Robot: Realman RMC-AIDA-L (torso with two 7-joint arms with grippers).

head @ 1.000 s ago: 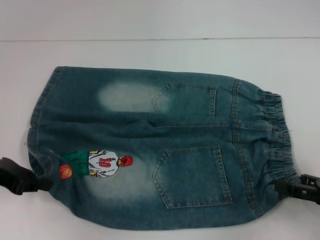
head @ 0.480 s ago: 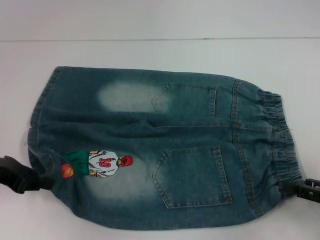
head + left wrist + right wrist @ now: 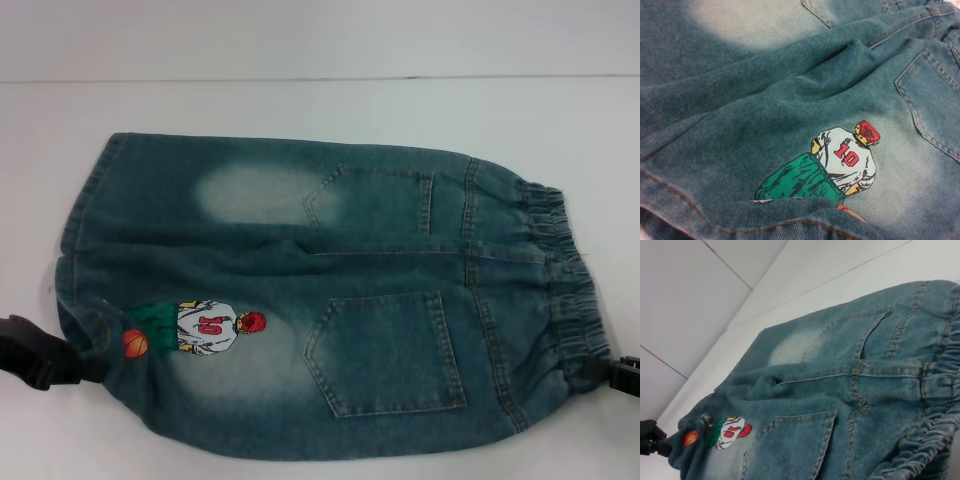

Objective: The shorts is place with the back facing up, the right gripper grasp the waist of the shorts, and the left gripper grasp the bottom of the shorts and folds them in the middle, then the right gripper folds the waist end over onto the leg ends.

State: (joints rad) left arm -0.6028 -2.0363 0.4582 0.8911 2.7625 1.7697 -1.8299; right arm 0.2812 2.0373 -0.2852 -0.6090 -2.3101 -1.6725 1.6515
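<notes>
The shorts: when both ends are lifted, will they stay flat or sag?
Probably sag: the shorts already wrinkle between the pockets. The gathered waist may bunch. Denim looks thick, so likely not slippery.

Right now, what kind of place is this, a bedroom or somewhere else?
Probably not a bedroom; it looks like a robot test bench or lab. Denim shorts lie spread on a plain white table, the left gripper at the leg hem, the right gripper at the waistband. Nothing homely shows.

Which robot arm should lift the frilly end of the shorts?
The right. The right gripper is already at the waist of the shorts, while the left gripper sits far off at the hem end.
</notes>
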